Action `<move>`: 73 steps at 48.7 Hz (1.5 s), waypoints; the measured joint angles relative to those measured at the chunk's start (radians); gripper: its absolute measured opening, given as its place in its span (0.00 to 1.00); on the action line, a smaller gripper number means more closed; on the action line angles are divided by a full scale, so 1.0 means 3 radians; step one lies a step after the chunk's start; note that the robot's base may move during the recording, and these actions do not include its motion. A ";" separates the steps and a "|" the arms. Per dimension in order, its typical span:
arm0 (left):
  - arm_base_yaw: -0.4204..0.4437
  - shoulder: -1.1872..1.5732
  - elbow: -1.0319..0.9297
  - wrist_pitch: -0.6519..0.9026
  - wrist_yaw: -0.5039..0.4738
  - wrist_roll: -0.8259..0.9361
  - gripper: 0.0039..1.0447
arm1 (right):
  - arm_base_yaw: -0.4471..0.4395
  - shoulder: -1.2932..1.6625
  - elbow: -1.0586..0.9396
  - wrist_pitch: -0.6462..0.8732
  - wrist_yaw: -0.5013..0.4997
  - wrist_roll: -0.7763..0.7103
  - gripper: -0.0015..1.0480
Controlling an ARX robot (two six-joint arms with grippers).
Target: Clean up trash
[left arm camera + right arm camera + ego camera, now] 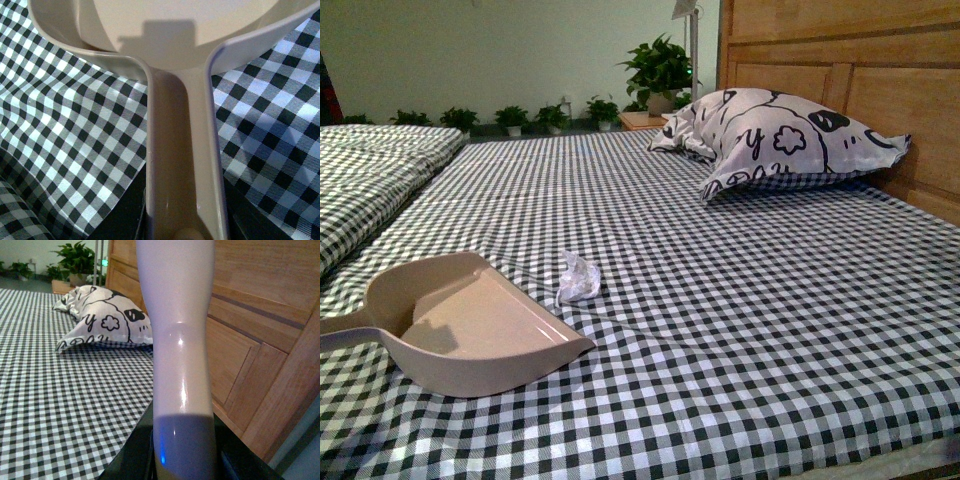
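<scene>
Clamping dustpan handle (182, 165) w/ left gripper (184, 227), jaws closed snug on both sides of it. Holding a pale glossy stick (180, 340) upright in right gripper (184, 460), jaws pinched on it too. Not seeing its working end, so prob. a brush, but not telling for sure. Spotting trash (579, 277) on checked sheet (740, 330), just beside far corner of dustpan (490, 325) mouth, outside it, not in yet.

Worrying abt:
- Flicking the light wad past the lip or round the pan's side, given a spot at the corner, not square to the opening.
- Bunching the soft sheet under the lip if pressing pan fwd, letting wad slip beneath.
- Sweeping half-blind, w/ right arm out of front view.
- Prob. crushing the wad, sending it rolling unevenly.
</scene>
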 joint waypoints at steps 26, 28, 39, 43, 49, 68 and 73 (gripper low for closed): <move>-0.0001 0.0000 -0.0001 0.0000 0.0001 0.0000 0.26 | -0.0314 0.0429 0.0646 -0.1574 -0.0029 0.0856 0.19; -0.0001 0.0000 -0.0001 0.0000 0.0001 0.0000 0.26 | -0.0488 0.0638 0.0768 -0.1551 -0.0264 0.0937 0.19; -0.0003 0.0000 -0.0001 0.0000 0.0001 0.0000 0.26 | -0.0979 0.2132 0.1620 -0.1171 -0.1516 0.0938 0.19; -0.0004 0.0000 -0.0003 0.0000 0.0001 0.0000 0.26 | -0.1007 0.2689 0.2047 -0.1222 -0.1990 0.0860 0.19; -0.0004 0.0000 -0.0006 0.0000 0.0003 0.0000 0.26 | -0.1016 0.3209 0.2471 -0.1322 -0.2351 0.0797 0.19; -0.0004 0.0000 -0.0008 0.0000 0.0003 0.0000 0.26 | -0.1003 0.4248 0.3246 -0.1404 -0.2562 0.0415 0.19; -0.0004 0.0000 -0.0008 0.0000 0.0001 0.0000 0.26 | -0.0965 0.4388 0.3304 -0.1404 -0.2593 0.0351 0.19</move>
